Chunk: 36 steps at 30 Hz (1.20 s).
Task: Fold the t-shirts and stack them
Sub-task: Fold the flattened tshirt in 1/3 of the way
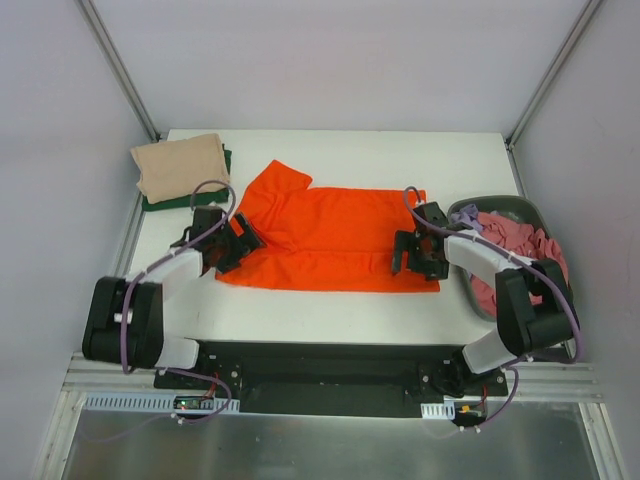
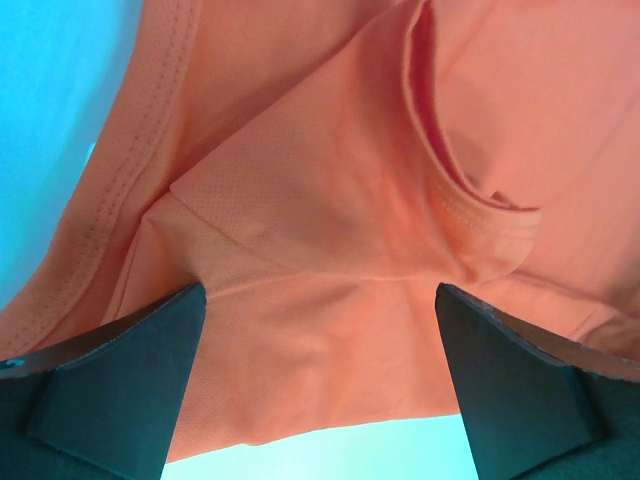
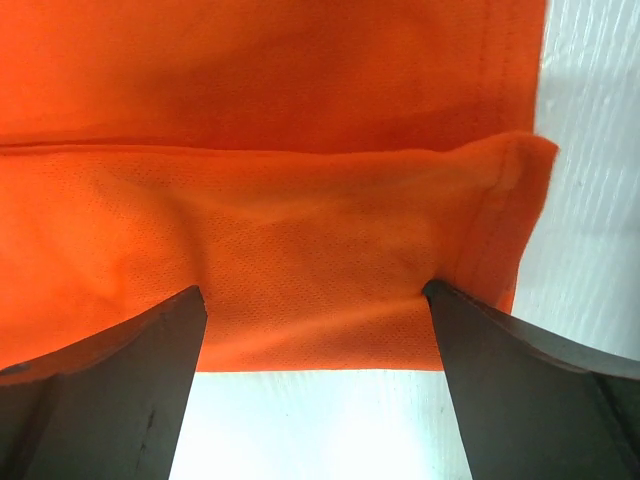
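Orange t-shirt lies spread on white surface; L jaws at collar end, R jaws at hem, both wide open, gripping nothing.

Bright, even light from above, with soft shadows.
The overhead view is sharp, and the white table is evenly lit with only faint, soft shadows. In the left wrist view the table takes on a cyan cast and the dark fingers are soft-edged. In the right wrist view the orange shirt shows a crisp weave, while the bare table at the right edge is washed out.
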Available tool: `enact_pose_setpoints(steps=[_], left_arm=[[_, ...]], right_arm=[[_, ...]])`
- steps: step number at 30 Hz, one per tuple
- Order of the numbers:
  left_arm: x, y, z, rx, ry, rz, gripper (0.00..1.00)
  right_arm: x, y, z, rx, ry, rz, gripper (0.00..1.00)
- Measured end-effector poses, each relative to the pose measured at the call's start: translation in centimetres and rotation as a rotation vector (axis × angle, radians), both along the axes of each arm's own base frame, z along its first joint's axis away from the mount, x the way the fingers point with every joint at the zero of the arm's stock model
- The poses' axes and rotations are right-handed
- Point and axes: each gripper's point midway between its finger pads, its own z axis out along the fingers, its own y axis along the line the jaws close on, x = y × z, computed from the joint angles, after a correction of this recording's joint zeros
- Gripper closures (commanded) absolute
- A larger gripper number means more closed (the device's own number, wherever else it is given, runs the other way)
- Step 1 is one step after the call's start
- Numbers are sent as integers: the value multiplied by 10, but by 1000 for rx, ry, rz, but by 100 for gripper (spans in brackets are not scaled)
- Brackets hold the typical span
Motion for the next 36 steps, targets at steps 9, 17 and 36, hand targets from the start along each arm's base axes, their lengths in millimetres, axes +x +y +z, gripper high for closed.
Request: enact_pose_setpoints(steps=[9,17,36], left_arm=[[-92,12,5,-44,-62,69,1],[-88,5,45,-74,-153,55,1],[21,-96,20,21,67,-197,1]], right_arm=[[-36,-12,0,12,-18,-10,4],[-42,-5,6,61,-35,37,4],[-34,-29,41,67,-269,-43,4]])
